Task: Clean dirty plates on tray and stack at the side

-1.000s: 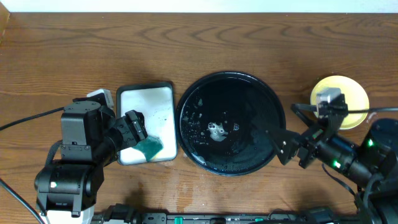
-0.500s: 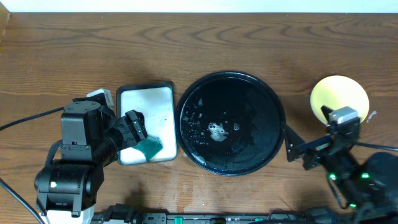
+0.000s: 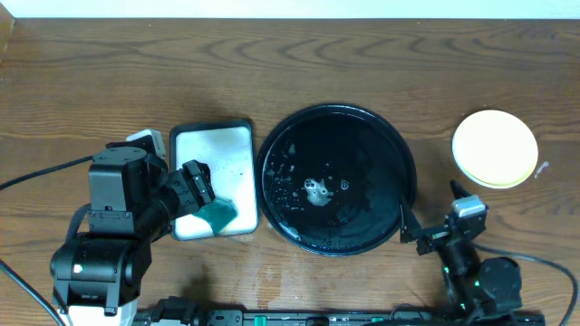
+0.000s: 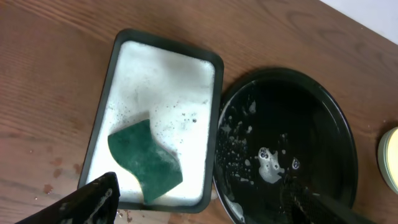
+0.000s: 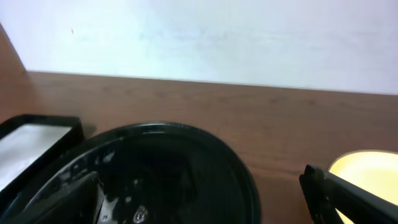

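Wood-grain brown surface (image 3: 91,81). Round, shallow yellow plate (image 3: 495,148), matte and smooth, sits at the right of the overhead frame, apart from the dish; a deeper yellow rim shows at its lower edge, can't tell if more plates lie under it. Large round glossy black dish (image 3: 335,109) at centre, wet, with white foam flecks. Just left of it is a rectangular black-rimmed tray (image 3: 212,126) with rounded corners and a milky, soapy inside; a wavy-edged coarse green sponge (image 4: 144,160) lies in its lower part. Left gripper (image 3: 201,192) spread wide above the sponge, holding nothing. Right gripper (image 3: 431,219), lower right, also wide and empty.
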{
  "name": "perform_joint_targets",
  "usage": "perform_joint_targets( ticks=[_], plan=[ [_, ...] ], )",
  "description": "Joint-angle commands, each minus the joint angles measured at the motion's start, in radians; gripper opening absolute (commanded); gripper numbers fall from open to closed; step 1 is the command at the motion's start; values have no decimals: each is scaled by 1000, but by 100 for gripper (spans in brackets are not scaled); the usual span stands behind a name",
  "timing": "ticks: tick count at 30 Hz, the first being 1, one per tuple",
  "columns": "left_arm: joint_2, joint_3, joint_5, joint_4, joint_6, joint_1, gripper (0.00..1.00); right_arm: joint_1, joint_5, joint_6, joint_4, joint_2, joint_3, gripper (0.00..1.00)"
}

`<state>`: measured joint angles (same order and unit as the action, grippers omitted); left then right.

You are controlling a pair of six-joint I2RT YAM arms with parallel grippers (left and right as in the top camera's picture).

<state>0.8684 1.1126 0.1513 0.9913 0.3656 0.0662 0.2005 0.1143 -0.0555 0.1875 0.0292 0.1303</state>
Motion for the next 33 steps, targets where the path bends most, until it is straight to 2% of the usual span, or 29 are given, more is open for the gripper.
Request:
perform_joint_targets(
  ticks=[1,3,29,33],
  plan=[
    [0,19,-2,2,-6,-6,84,-10,-13,12,-72,-18,-70,99],
    [0,19,-2,2,-6,-6,83,-10,-13,12,-143,-24,-122,99],
    [-2,19,-2,2,-6,-6,84,-10,-20,12,-123,-24,-125,99],
    [-54,4,-2,2,-6,-6,84,-10,-20,12,-123,-24,-125,99]
  ],
)
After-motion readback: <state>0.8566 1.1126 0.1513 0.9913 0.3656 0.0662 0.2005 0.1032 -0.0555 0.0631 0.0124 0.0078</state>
